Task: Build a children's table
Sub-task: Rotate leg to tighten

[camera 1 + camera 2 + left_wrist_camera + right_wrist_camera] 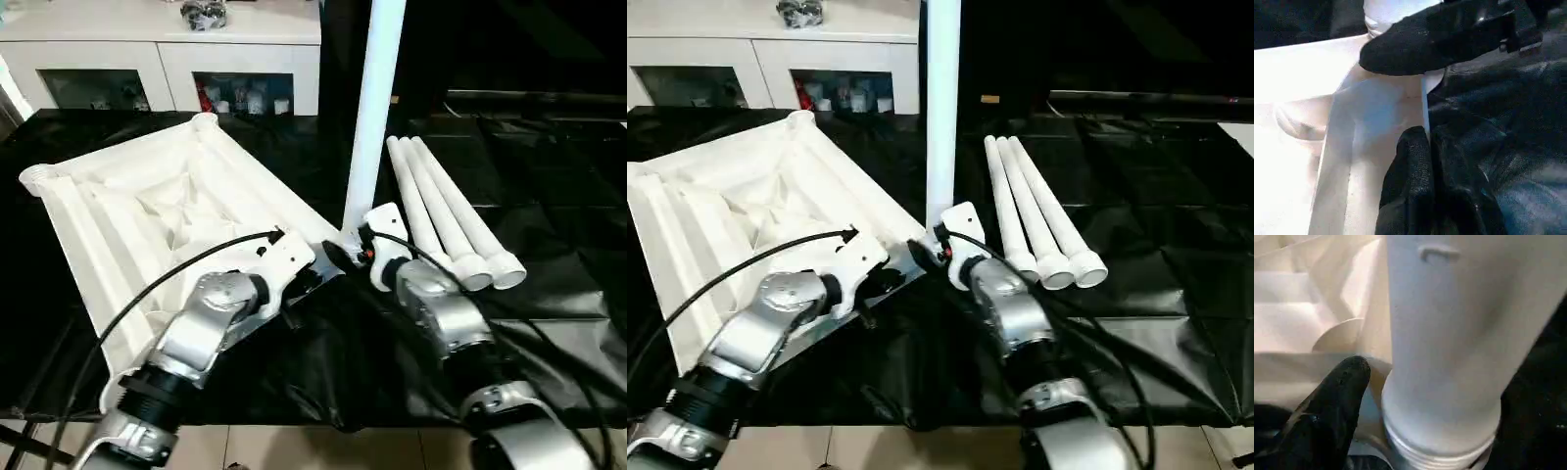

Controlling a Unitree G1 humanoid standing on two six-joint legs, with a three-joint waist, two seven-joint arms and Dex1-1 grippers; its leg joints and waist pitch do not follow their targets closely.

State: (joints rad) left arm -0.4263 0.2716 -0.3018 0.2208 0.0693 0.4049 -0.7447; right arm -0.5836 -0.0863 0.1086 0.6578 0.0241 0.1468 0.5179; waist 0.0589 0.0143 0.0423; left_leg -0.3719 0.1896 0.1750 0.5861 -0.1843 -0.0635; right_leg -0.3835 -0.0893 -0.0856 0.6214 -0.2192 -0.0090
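Black-covered work surface (549,284) spans the frame. Table top (147,215) lies ribbed underside up at centre left. One leg (377,108) stands upright at top centre, its base in the near corner socket; judged one of four fitted, seating unconfirmed. Three spare legs (446,211) lie side by side at centre right, still to fit. Left gripper (312,282), fingers closed, presses at the top's edge. Right gripper (364,253), jaws apart around the upright leg's base, grip not evident. No legible writing or brand marks.
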